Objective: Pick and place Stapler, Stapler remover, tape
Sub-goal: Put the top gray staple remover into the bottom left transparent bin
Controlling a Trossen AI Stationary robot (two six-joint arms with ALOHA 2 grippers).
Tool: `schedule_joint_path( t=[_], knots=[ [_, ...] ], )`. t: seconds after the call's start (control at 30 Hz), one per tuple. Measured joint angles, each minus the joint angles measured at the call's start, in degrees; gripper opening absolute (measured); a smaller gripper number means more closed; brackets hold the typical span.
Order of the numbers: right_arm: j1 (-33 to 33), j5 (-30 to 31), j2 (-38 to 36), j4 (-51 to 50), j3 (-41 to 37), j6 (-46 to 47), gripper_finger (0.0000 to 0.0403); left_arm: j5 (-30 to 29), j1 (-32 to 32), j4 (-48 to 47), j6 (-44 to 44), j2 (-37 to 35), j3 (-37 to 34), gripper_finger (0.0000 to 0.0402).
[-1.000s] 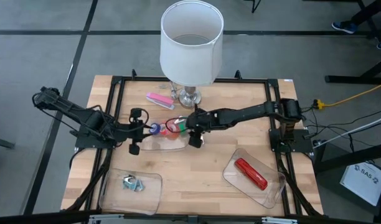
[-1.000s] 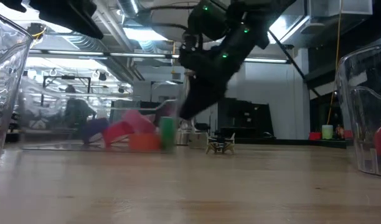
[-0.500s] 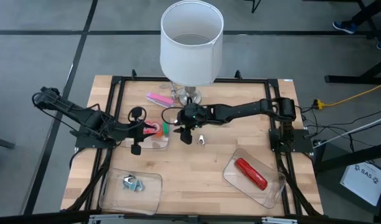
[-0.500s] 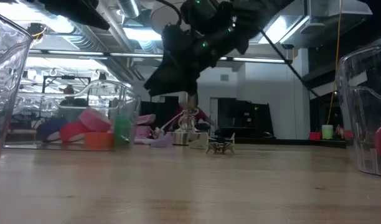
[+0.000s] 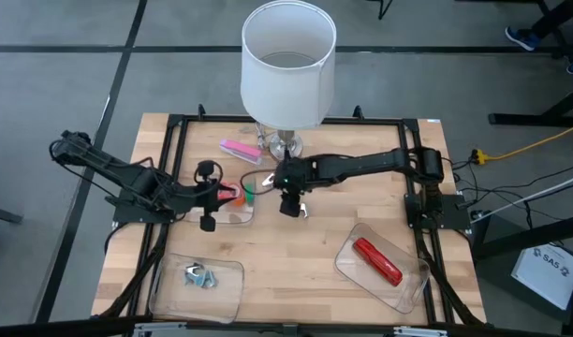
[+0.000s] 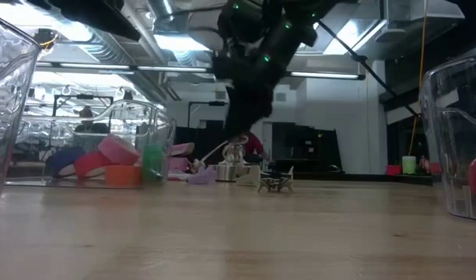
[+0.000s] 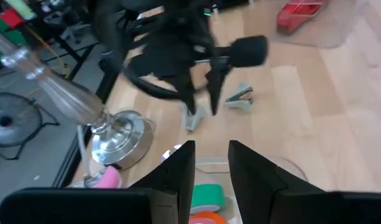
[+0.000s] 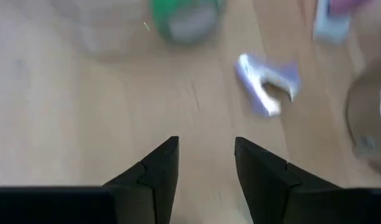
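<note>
One wooden table (image 5: 324, 248); one lamp (image 5: 288, 61) with a white shade at its far middle; two dark arms, one from each side.

Three clear trays: one left of centre (image 5: 236, 216), one near-left (image 5: 226, 292), one near-right (image 5: 410, 290).

Two staplers: a pink one (image 5: 238, 149) lying bare on the table just left of the lamp's foot; a red one (image 5: 376, 261) lying in the near-right tray.

The tape rolls (image 6: 117, 163) lie together in the centre-left tray; the low view counts five, blue-purple, red, pink, orange and green; from above only red, orange and green (image 5: 250, 193) show, the left arm covering the rest.

Two loose stapler removers (image 5: 304, 212) on the bare wood at centre; a small grey cluster of removers (image 5: 200, 276) in the near-left tray, too small to count.

The left gripper (image 5: 214, 196) is well above the tape tray, not pinching its rim.

The right gripper (image 5: 291, 201) hangs above the table just left of one loose remover, not touching it; its wrist view shows the claw (image 8: 206, 162) parted and empty, bare wood between; the low view alone shows it clear of the table.
</note>
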Motion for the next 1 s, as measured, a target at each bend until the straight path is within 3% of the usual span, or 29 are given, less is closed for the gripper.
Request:
schedule_joint_path(
  t=[0.1,0.37,0.6,1.0],
  knots=[
    [0.5,4.7,0.0,1.3,-1.9,0.2,0.0159,-0.6,0.0,-0.1,0.1,0.5,0.0,0.0094],
    [0.5,5.3,0.0,3.6,-6.5,1.3,0.0159,-0.5,0.0,-0.5,-0.7,0.6,0.0,0.0091],
    [0.4,10.7,-0.1,5.4,-8.2,0.5,0.0159,-0.6,0.0,-0.5,-0.9,0.6,0.0,0.009],
    [0.5,10.6,-0.1,4.7,-8.6,-1.7,0.0158,-0.6,0.0,-0.5,-0.9,0.6,0.0,0.0089]
  ],
)
